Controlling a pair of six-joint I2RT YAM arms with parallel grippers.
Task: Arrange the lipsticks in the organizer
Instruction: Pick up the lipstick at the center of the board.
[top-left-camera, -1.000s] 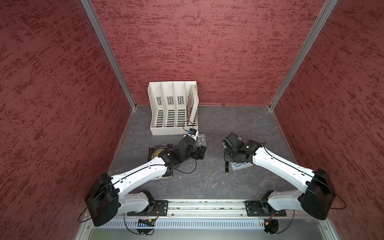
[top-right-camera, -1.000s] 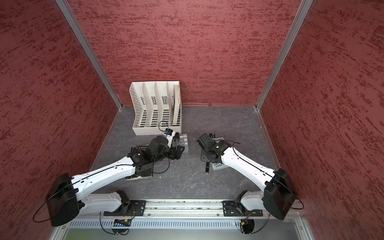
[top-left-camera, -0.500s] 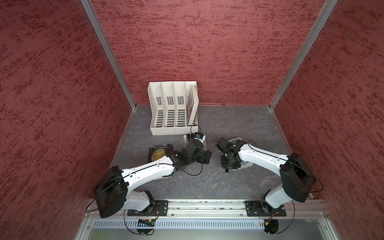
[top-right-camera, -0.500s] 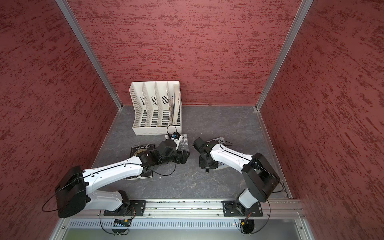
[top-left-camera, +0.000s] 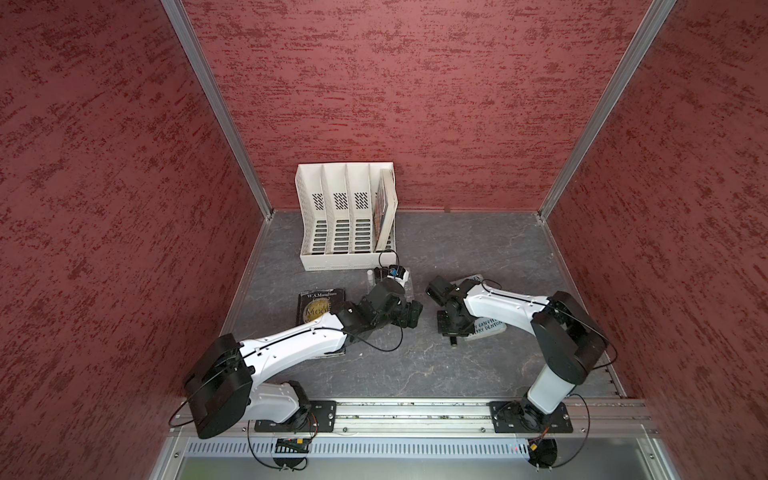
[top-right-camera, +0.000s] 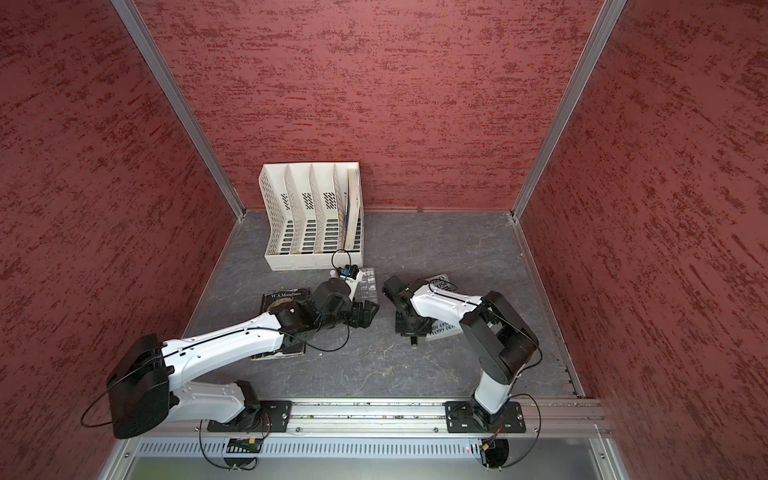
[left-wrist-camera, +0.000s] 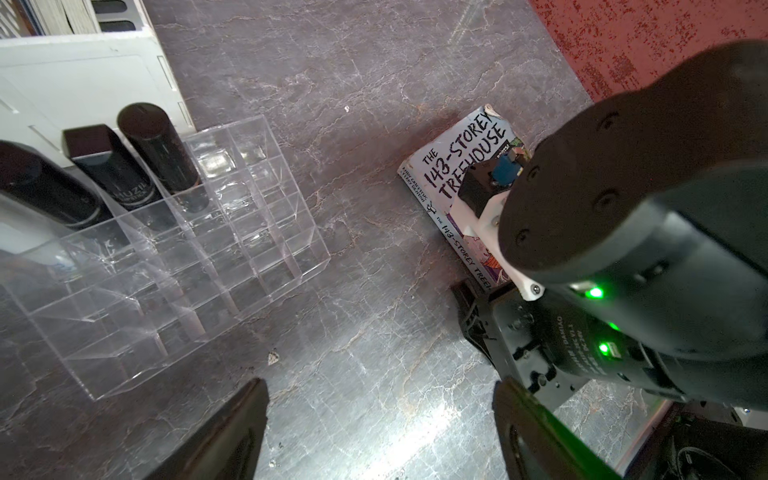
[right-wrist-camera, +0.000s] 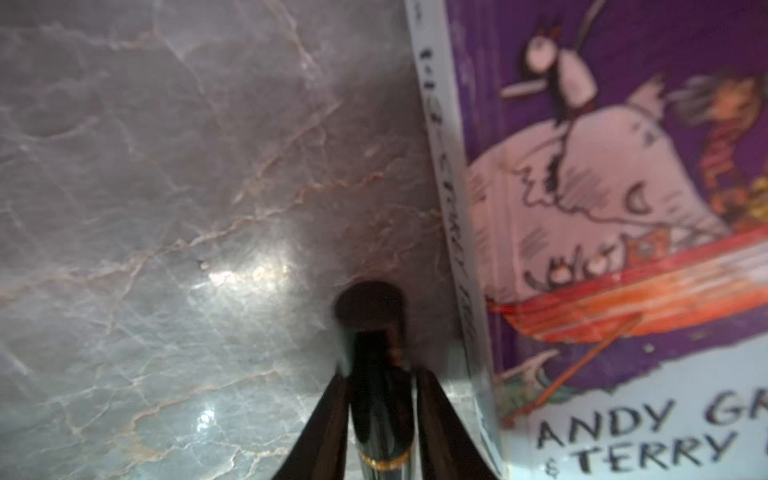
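Observation:
My right gripper (right-wrist-camera: 379, 376) is shut on a glossy black lipstick (right-wrist-camera: 376, 415) with a gold band, low over the grey table right beside a book's spine. In both top views its tip (top-left-camera: 454, 342) pokes out below the right gripper (top-left-camera: 452, 332). The clear organizer (left-wrist-camera: 187, 257) holds three black lipsticks (left-wrist-camera: 160, 153) (left-wrist-camera: 110, 166) (left-wrist-camera: 41, 187) in its back cells. A white lipstick (top-left-camera: 369, 275) stands at its far left. My left gripper (left-wrist-camera: 380, 415) hangs open over bare table, to the right of the organizer, with nothing between its fingers.
The "143-Storey Treehouse" book (left-wrist-camera: 461, 174) lies under my right arm. A dark book (top-left-camera: 318, 305) lies under my left arm. The white slotted file rack (top-left-camera: 345, 224), with a book in its right slot, stands just behind the organizer. Red walls enclose the table.
My left gripper has drawn back from the organizer toward the front right. My right arm has folded its elbow in, and its jaws opened slightly and closed on the black lipstick.

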